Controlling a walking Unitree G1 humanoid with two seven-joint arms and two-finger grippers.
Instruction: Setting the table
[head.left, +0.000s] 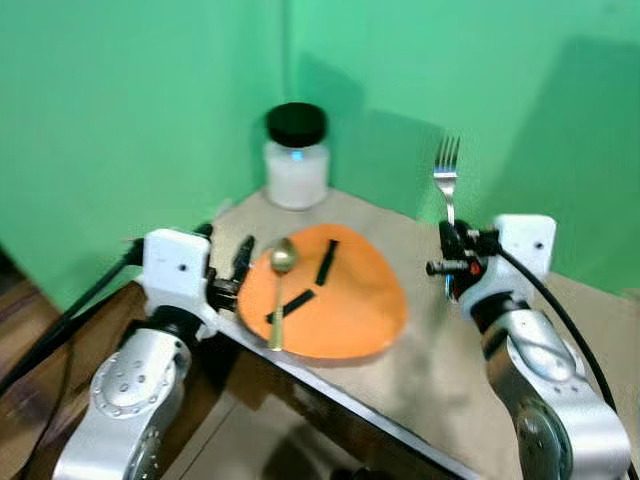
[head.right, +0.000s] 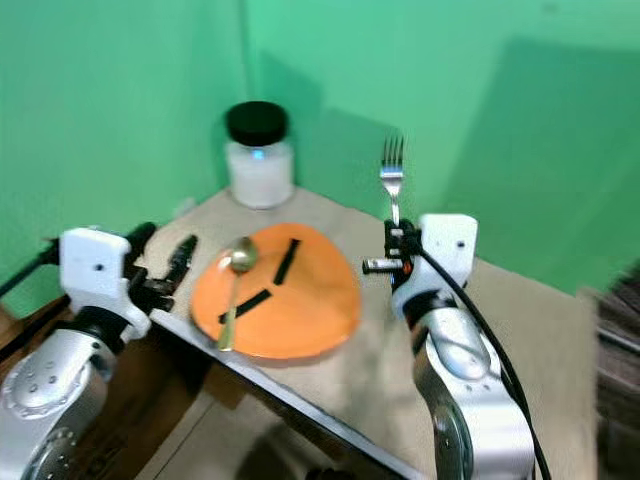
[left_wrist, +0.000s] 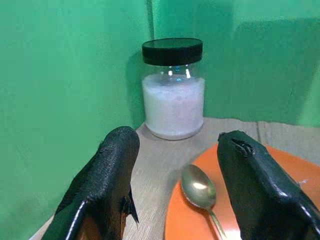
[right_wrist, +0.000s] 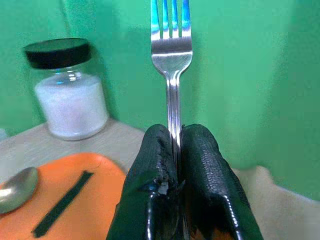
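1. No brand or writing could be read on the jar (head.left: 296, 158), which had a black lid and white contents and stood at the counter's (head.left: 440, 360) far corner against the green wall (head.left: 150, 90).
2. The right tool (right_wrist: 176, 150) was clamped on the fork (right_wrist: 171, 60), holding it upright, tines up, above the counter just right of the orange plate (head.left: 345, 300).
3. The left tool (left_wrist: 175, 165) hovered with fingers apart at the plate's left edge, near the counter's rim.
4. A gold spoon (head.left: 280, 290) lay on the plate, its handle reaching the near rim; two black strips (head.left: 327, 262) lay beside it.
5. Bare counter stretched right of the plate.
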